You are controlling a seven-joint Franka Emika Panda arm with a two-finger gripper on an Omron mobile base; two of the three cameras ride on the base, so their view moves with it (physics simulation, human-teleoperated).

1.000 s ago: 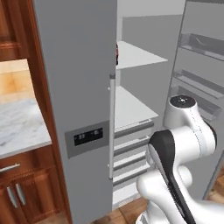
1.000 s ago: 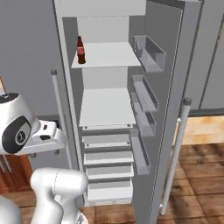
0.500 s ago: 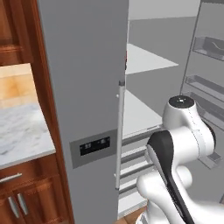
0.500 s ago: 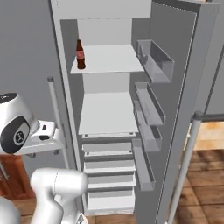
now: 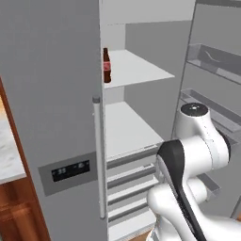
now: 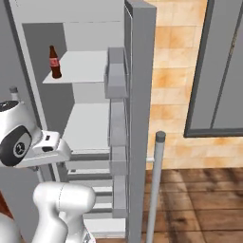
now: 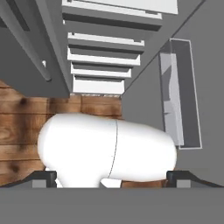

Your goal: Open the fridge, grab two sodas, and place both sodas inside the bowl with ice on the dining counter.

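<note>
The fridge [image 5: 52, 94] stands with its right door [image 6: 140, 118] swung open and its left door, with the dark dispenser panel [image 5: 70, 170], closed. One soda [image 5: 106, 66], a dark bottle with a red label, stands upright at the left front of the upper shelf [image 6: 55, 61]. My gripper [image 7: 111, 179] points down at the floor in front of the fridge, well below the soda. Its fingertips [image 7: 43, 177] stand wide apart with nothing between them, so it is open. The bowl with ice and the dining counter are out of view.
The open door carries grey bins [image 6: 116, 80] on its inner side and a long bar handle [image 6: 154, 190]. Several drawers [image 5: 132, 179] fill the fridge's lower part. A marble counter [image 5: 7, 155] on wood cabinets sits left of the fridge. Wood floor [image 6: 199, 204] lies to the right.
Both base views have shifted and the fridge looms larger: the base has driven closer and sideways. The soda stays on its shelf and the gripper stays open.
</note>
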